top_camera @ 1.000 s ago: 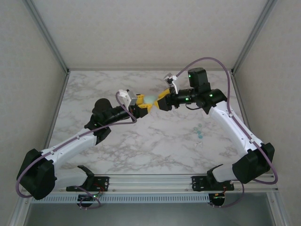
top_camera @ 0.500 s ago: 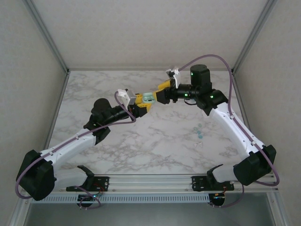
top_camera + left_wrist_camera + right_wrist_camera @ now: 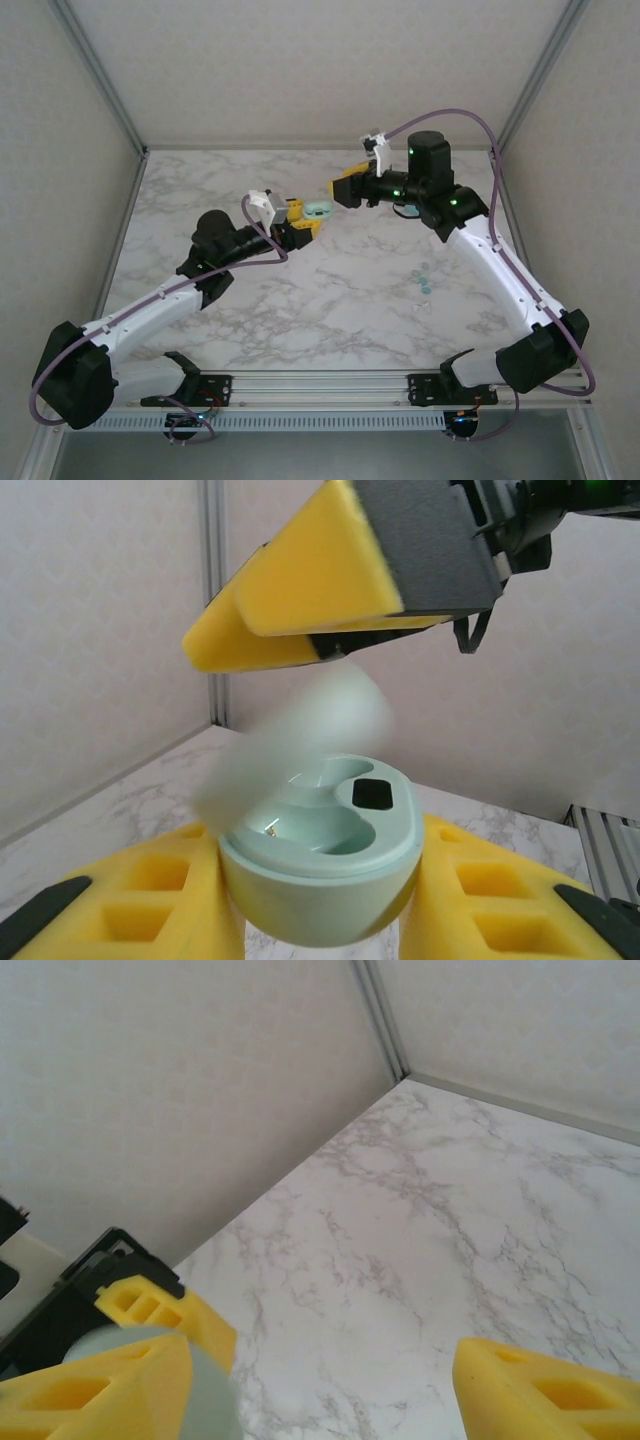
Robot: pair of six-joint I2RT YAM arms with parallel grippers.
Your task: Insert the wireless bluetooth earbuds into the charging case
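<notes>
Our left hand (image 3: pixel 305 216) is clenched on the charging case (image 3: pixel 320 850), gripping its lower half with both empty sockets up. The lid (image 3: pixel 300 735) is a pale blur over them, so we cannot tell its angle. Our right hand (image 3: pixel 343 188), fingers spread and empty, hovers just beside the case. We judge the left hand should hold the case level while the right fetches one earbud at a time, pinching lightly. We count one case, two earbuds (image 3: pixel 425 277) on the table well apart from the right hand, and one small white piece (image 3: pixel 421 303) beside them.
</notes>
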